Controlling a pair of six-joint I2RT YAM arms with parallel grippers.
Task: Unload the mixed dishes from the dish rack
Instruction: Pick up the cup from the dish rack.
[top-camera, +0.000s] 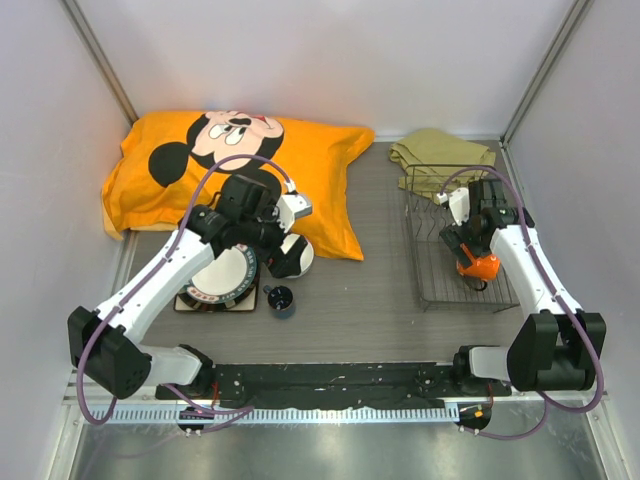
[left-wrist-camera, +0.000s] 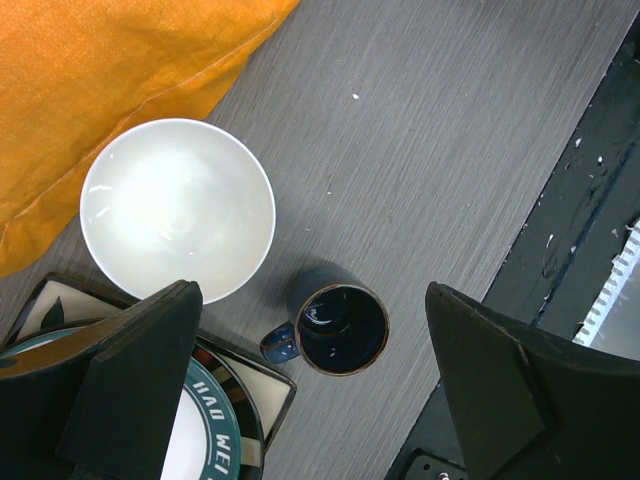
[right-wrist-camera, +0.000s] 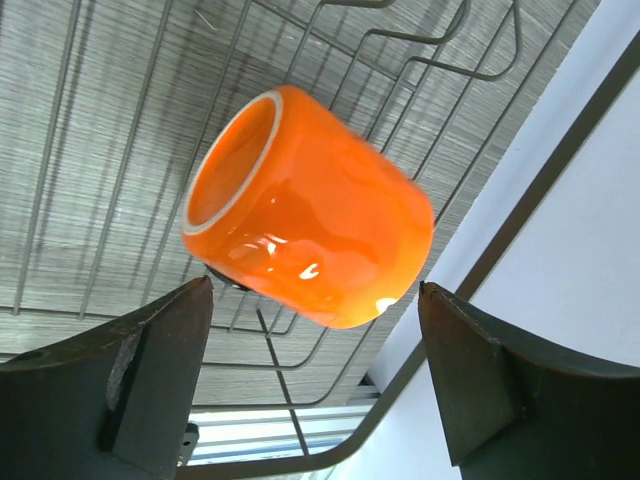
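As the mug (right-wrist-camera: 305, 205) lies tipped on its side in the rack (top-camera: 430, 272), mouth toward one finger, the right gripper (right-wrist-camera: 315, 300) hangs directly above it, spread wide, empty; left gripper (left-wrist-camera: 310, 295) well apart.

Top view spans table (top-camera: 380, 300); 2 close wrist views look down at bowl (left-wrist-camera: 177, 208), mug (right-wrist-camera: 310, 220).
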